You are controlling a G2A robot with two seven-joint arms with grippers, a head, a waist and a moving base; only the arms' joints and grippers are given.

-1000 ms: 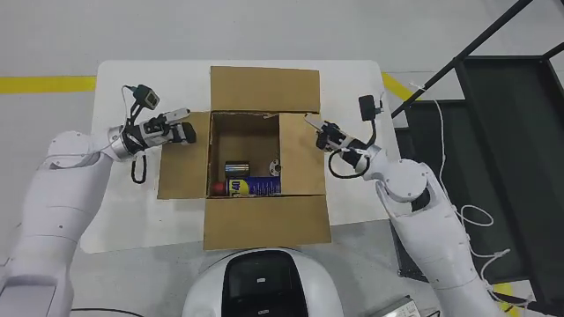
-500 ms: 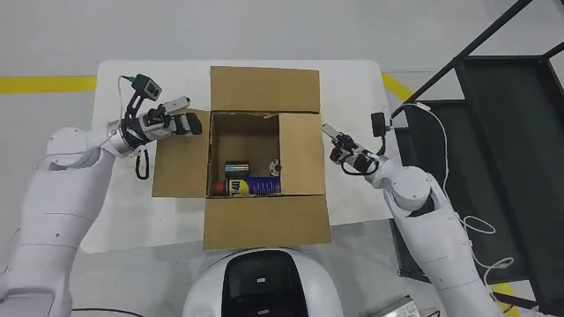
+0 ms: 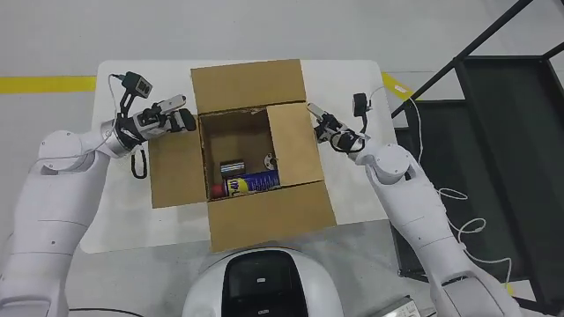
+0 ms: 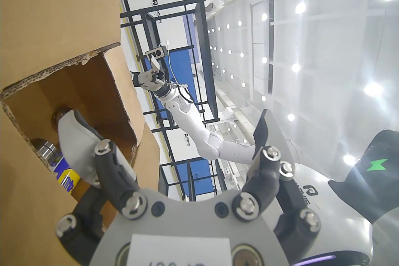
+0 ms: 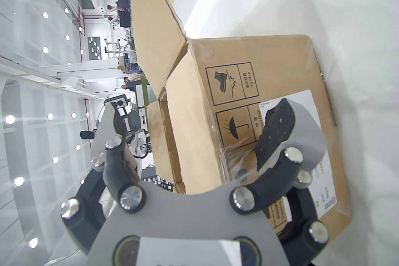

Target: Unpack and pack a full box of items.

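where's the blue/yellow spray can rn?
Top view: the spray can lies on its side inside the open box, against the wall nearest the robot, right beside a silver cylinder.

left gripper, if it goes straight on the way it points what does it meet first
Probably the cardboard box: the open left gripper points at its left rim, though its height is unclear.

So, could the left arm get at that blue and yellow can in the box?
Probably yes: the box stands open, nothing covers the can, and the open left gripper is right at the box rim.
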